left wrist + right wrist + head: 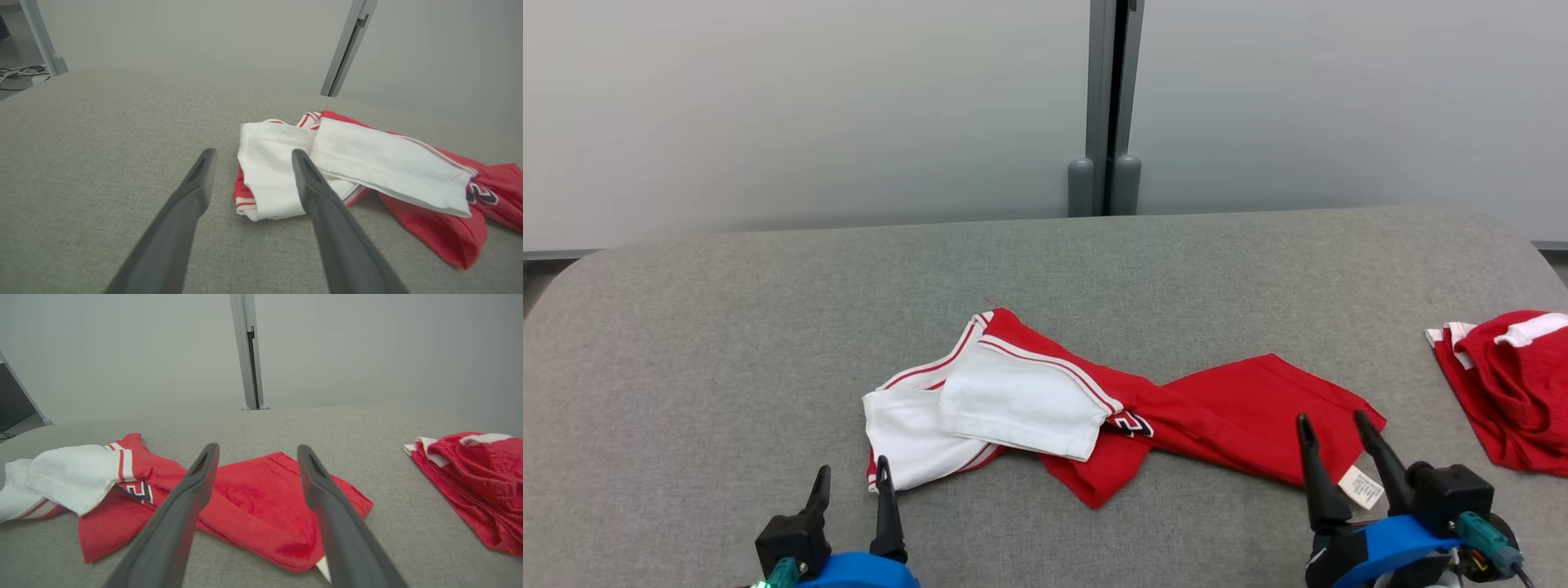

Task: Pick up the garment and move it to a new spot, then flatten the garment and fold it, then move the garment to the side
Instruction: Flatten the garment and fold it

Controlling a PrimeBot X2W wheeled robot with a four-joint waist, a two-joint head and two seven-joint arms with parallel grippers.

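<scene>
Two pincers stood with fingers spread wide, gripping nothing, at the near edge of a grey surface point(768, 327). In the head view the left pincer point(853, 467) sat at the lower left of the frame, one fingertip just beside the white end of the garment point(1217, 408), which lay crumpled and twisted across the middle of the frame. The right pincer point(1331, 416) sat at the lower right, its tips over the garment's red end, with a white label point(1361, 487) showing between the fingers near their base. The garment's left half was white with red trim, and dark-edged lettering point(1131, 425) showed at the twist. In the left wrist view, the left pincer point(254, 152) pointed at the white end, one finger overlapping it in the frame. In the right wrist view, the right pincer point(258, 446) framed the red cloth lying flat on the surface. A second garment point(1511, 384), also red with white trim, lay bunched at the right edge of the head view's frame, well apart from the first.
</scene>
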